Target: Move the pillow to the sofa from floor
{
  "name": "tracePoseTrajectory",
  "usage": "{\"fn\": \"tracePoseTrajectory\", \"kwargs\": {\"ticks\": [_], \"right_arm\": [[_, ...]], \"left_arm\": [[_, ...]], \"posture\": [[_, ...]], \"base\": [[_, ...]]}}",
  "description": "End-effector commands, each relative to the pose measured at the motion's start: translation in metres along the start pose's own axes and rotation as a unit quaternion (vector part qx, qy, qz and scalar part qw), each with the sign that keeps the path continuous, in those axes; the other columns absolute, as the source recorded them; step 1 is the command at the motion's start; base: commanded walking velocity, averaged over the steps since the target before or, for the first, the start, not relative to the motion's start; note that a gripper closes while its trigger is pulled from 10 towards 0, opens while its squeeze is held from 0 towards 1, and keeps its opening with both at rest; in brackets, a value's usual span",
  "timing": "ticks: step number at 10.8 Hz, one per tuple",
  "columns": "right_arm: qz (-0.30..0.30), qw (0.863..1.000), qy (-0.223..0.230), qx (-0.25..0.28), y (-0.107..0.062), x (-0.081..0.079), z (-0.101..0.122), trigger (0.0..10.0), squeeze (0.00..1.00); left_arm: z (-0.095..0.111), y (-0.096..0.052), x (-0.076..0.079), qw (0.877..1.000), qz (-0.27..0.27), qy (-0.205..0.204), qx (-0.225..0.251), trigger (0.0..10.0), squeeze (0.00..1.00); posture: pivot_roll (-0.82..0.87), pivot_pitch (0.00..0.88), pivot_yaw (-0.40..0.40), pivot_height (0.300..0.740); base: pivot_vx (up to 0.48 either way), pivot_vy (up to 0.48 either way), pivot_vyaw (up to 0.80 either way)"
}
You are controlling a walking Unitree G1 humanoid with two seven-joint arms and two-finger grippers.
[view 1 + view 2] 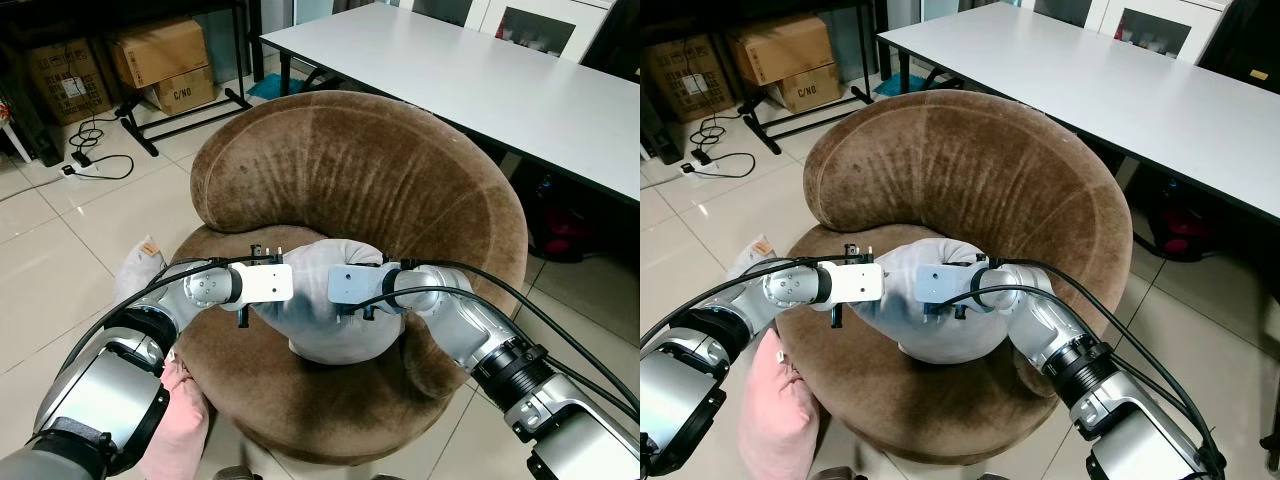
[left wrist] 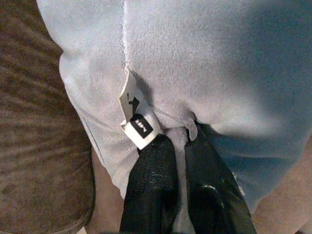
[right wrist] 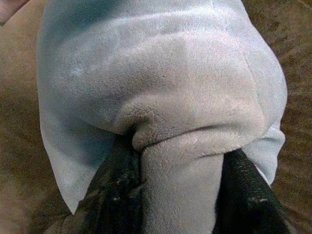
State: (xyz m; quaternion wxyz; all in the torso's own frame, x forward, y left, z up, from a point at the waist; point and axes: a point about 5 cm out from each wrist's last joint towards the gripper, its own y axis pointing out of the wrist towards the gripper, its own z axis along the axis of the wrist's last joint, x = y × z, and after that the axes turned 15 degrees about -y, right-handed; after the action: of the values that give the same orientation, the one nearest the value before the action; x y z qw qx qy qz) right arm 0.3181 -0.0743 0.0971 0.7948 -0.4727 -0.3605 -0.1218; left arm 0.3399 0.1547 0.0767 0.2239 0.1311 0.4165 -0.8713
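Note:
A pale grey plush pillow (image 1: 322, 318) is at the middle of the seat of a round brown velvet sofa (image 1: 350, 170); whether it touches the seat I cannot tell. Both my arms reach in from the near side. My left gripper (image 2: 178, 139) is shut on a pinch of the pillow's fabric, just beside its white label (image 2: 139, 127). On the other side, my right gripper (image 3: 180, 151) is shut on a thick fold of the pillow, with a black finger (image 3: 119, 187) on each side of the fold. The sofa's curved backrest rises behind the pillow.
A pink pillow (image 1: 180, 430) and a light grey one (image 1: 138, 272) lie on the tiled floor left of the sofa. A long white table (image 1: 480, 80) stands at the back right. Cardboard boxes (image 1: 160, 50) and cables (image 1: 95, 160) are at the back left.

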Motion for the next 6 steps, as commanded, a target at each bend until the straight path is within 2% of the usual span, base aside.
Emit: {"fn": "tracePoseTrajectory", "kwargs": {"ticks": [1, 6], "right_arm": [[0.008, 1.0, 0.011, 0.014, 0.0037, -0.007, 0.0035, 0.0, 0.0], [0.008, 1.0, 0.014, 0.016, 0.0039, -0.0079, 0.0039, 0.0, 0.0]], "left_arm": [[0.0027, 0.0035, 0.0053, 1.0, -0.017, 0.008, 0.005, 0.0, 0.0], [-0.0008, 0.0023, 0.0084, 1.0, -0.02, 0.009, 0.007, 0.0, 0.0]], "posture": [[-0.05, 0.0, -0.057, 0.74], [-0.04, 0.0, -0.063, 0.74]], "base": [[0.0, 0.0, 0.0], [0.0, 0.0, 0.0]]}}
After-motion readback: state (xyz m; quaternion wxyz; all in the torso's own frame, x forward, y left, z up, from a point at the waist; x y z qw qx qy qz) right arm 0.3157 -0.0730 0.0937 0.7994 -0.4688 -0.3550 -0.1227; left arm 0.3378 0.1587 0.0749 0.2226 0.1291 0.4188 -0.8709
